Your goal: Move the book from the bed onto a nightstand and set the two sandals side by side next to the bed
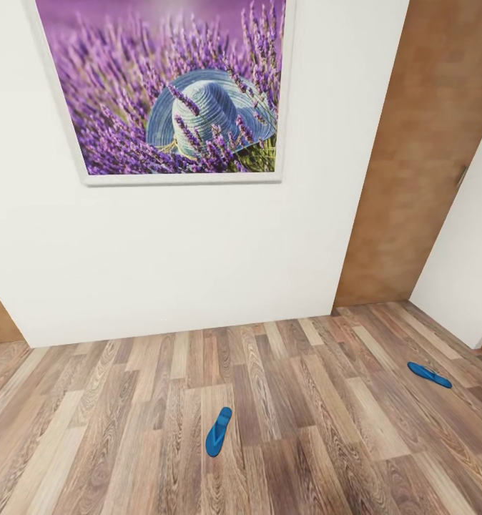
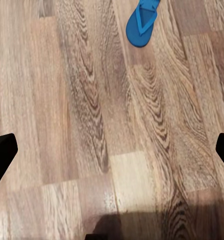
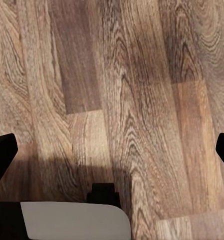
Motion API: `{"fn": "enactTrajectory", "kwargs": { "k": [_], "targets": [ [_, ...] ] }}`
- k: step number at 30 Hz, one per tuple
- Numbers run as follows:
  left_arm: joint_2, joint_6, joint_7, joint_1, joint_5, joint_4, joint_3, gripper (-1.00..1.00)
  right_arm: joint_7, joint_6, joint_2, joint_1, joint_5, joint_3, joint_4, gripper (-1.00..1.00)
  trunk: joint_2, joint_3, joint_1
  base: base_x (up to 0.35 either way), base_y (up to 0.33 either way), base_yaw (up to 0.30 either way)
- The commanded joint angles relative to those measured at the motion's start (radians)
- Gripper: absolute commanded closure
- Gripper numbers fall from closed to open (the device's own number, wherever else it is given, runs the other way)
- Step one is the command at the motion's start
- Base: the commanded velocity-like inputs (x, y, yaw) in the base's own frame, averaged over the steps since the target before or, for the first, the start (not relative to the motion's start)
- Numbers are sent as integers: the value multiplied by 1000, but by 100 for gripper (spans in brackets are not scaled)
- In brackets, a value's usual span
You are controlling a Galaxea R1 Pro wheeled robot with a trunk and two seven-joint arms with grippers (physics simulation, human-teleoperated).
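Head view: two sandals, one point(image 1: 219, 431) near, the other point(image 1: 429, 374) well apart, on the wood floor point(image 1: 126, 429); pairing not yet done. Both grippers, left point(image 2: 112, 150) and right point(image 3: 112, 150), spread wide, holding nothing.

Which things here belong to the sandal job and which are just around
Job: near sandal, far sandal, both on the wood floor, well apart.
Just around: lavender picture, white wall, brown door.
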Motion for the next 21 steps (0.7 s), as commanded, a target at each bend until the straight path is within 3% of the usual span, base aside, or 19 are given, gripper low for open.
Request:
{"fn": "enactTrajectory", "kwargs": {
  "k": [1,17,21],
  "targets": [
    [0,-3,0,0,0,0,-1,-100,1,-1,0,0,0,-1,0,-100,0,-1,0,75,0,0],
    [0,-2,0,-1,-2,0,-1,-100,1,-1,0,0,-2,-1,0,-100,0,-1,0,290,0,0],
    [-2,1,0,-1,-7,-4,-16,-100,1,-1,0,0,-2,-1,0,-100,0,-1,0,283,0,0]
  ]
}}
